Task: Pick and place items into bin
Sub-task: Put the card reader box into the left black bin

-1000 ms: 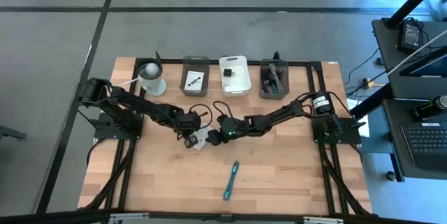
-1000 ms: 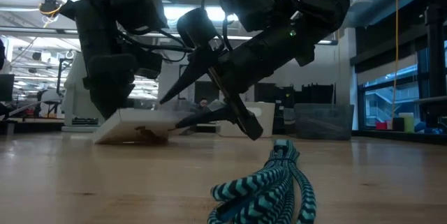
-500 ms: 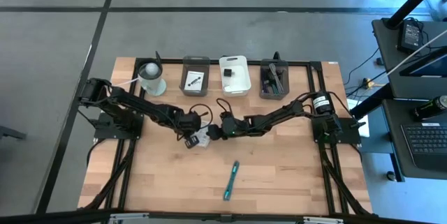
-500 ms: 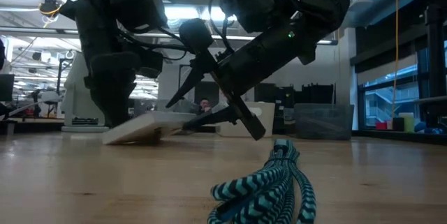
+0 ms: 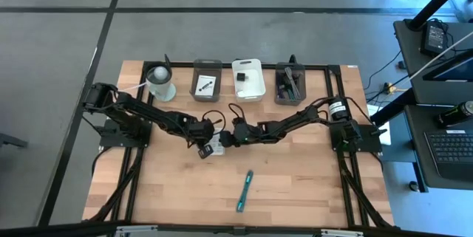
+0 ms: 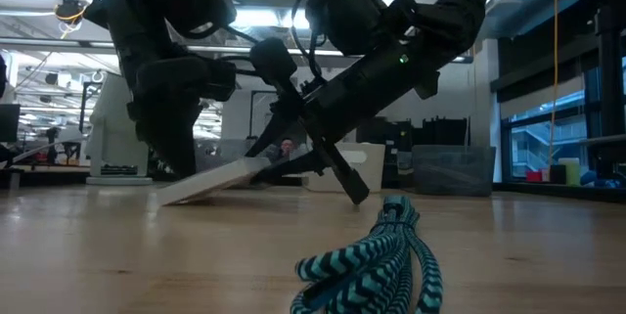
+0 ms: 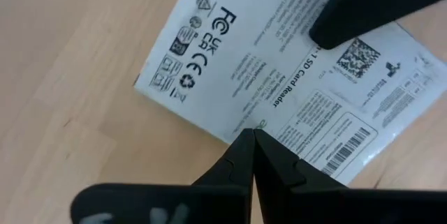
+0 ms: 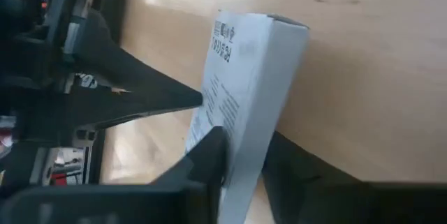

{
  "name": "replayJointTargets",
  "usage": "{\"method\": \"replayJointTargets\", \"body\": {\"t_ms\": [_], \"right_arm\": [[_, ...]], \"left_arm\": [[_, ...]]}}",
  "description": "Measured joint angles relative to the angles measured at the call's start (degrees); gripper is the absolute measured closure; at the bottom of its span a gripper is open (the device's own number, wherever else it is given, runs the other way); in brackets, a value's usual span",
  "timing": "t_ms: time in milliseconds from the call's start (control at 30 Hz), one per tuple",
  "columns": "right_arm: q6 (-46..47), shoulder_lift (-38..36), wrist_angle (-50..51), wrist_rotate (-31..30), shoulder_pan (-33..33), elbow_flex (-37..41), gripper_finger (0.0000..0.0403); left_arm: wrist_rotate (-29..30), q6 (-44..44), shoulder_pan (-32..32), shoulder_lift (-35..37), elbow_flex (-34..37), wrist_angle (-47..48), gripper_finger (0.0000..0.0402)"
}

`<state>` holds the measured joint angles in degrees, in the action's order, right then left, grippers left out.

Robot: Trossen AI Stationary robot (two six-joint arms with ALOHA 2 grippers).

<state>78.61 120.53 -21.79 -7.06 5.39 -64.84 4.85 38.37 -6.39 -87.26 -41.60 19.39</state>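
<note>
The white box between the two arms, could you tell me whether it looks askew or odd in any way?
Yes. The white box sits tilted, one edge on the table and the other raised. The left claw, shut, presses on its printed face, while the right claw closes around its raised edge. Nothing appears spilled or damaged.

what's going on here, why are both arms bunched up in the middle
Both arms meet mid-table over a white SD card reader box. The left pincer, shut, presses its tips against the printed face. The right pincer has a finger on either side of the box's edge, and the box sits tilted, one edge raised off the table. A teal braided cable lies nearer the front. Bins wait along the back edge.
</note>
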Motion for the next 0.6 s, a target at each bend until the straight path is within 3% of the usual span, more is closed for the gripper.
{"method": "replayJointTargets", "body": {"t_ms": [133, 333, 600], "right_arm": [[-0.9, 0.0, -0.8, 0.1, -0.1, 0.0, 0.0366], [-3.6, -0.1, -1.2, 1.4, -0.1, -0.1, 0.0367], [-8.4, -1.4, 0.0, 6.1, -1.2, 0.0, 0.0364]], "left_arm": [[-0.2, 0.0, 0.0, 0.1, 0.0, 0.2, 0.0398], [0.1, -0.6, 0.0, 2.3, 0.0, -0.1, 0.0400], [0.7, -2.3, 1.0, 13.5, 0.0, 0.1, 0.0400]]}}
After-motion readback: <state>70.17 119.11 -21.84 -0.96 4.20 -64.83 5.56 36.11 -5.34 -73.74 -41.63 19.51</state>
